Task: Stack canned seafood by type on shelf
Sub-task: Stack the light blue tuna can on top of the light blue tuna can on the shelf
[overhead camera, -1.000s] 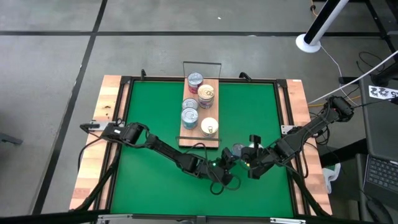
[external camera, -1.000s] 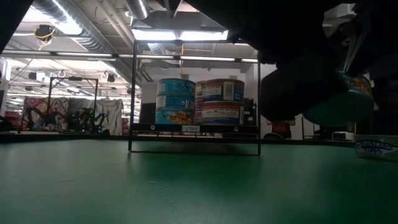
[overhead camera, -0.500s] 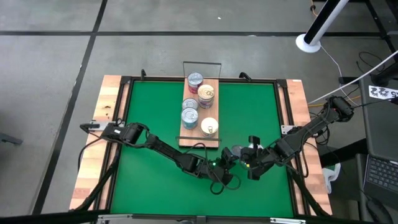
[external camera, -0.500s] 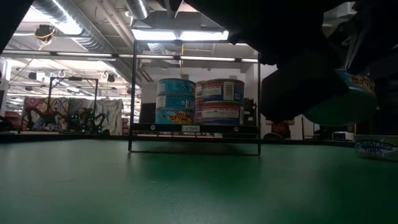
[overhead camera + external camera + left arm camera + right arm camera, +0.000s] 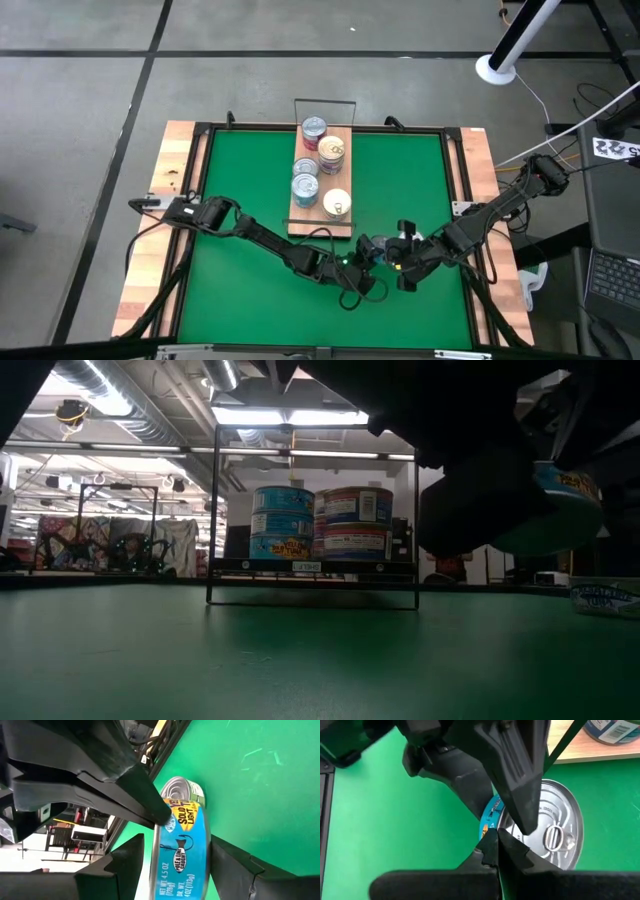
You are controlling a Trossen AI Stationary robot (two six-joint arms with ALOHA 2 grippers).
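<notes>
My left gripper (image 5: 176, 870) is shut on a blue-labelled tin of seafood (image 5: 181, 845) with a silver pull-tab top (image 5: 559, 832). It holds the tin above the green mat, just near of the shelf (image 5: 321, 222). My right gripper (image 5: 497, 842), shut, meets the tin from the table's right. The shelf, a wooden board with wire rails, carries several tins (image 5: 305, 187). In the low view they stand as a blue stack (image 5: 282, 520) and a red-and-blue stack (image 5: 353, 520). My left gripper pinches the tin between its two fingers, one finger (image 5: 520, 795) lying over the silver top, the other on the opposite flat face. The fingers come slanting down from the table's left. The tin (image 5: 560, 510) hangs tilted on edge, clear of the mat. My right gripper's shut fingertips (image 5: 159, 812) rest against the tin's side wall at its top rim (image 5: 489, 827). They come slanting down from the table's right.
One more tin (image 5: 605, 598) rests on the mat at the right in the low view. The mat (image 5: 240, 170) has free room left of the shelf and on the near left. Wooden table edges (image 5: 150, 260) border the mat.
My right gripper has tipped slightly and edged toward the tin. In the low view the tin has risen a little in my left gripper's hold. Both arms otherwise stay in place.
</notes>
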